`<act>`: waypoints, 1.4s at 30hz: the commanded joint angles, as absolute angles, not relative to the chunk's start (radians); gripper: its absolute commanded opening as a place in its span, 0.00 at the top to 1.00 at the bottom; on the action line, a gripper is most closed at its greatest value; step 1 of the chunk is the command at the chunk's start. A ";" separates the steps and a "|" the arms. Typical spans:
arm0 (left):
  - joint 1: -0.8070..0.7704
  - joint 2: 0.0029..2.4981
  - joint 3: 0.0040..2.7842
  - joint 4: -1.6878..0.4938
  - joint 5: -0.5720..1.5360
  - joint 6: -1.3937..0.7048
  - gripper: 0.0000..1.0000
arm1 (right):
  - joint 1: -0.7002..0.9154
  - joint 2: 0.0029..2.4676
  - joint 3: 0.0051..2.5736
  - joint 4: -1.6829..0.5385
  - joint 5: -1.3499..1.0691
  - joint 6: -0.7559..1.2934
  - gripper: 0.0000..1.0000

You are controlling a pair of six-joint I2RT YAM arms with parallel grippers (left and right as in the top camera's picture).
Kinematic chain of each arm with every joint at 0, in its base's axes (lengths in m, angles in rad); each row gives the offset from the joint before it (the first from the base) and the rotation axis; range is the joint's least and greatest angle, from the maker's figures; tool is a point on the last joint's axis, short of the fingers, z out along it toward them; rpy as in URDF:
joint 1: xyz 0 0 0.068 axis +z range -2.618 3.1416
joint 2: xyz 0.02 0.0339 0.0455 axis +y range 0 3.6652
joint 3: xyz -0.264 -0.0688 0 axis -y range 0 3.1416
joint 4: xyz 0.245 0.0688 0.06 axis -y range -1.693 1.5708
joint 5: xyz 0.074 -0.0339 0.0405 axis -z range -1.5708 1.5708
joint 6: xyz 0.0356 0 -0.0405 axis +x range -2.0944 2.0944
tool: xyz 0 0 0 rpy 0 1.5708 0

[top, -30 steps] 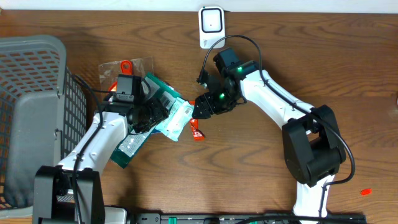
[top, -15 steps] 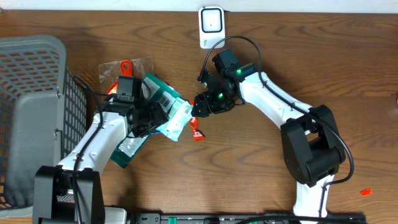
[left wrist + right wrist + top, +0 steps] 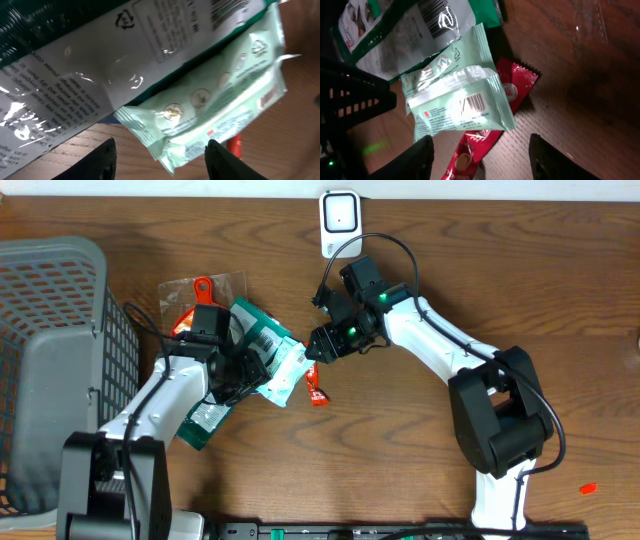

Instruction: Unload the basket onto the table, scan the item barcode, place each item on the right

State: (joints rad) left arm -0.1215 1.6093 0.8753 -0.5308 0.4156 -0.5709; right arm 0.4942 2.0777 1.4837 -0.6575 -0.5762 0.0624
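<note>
mint pack (image 3: 460, 100): prob light, soft, slick film; pinch sealed edge, keep barcode (image 3: 476, 102) clear; left pincer (image 3: 162, 151) & right pincer (image 3: 482, 150) both spread, empty

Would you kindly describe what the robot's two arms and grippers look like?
Both the left arm and right arm have white links with black joints. A black cable loops above the right wrist, where green lights glow. The left gripper and right gripper have black fingers.
</note>
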 commanded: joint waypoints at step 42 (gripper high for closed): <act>-0.123 1.661 0.867 -0.508 0.410 -0.585 0.43 | 0.522 2.162 1.478 -0.608 -0.712 0.044 0.51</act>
State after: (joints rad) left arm -0.1215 1.6497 0.8753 -0.5083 0.4160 -0.5789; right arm 0.4973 2.1479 1.4830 -0.6098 -0.6827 0.0593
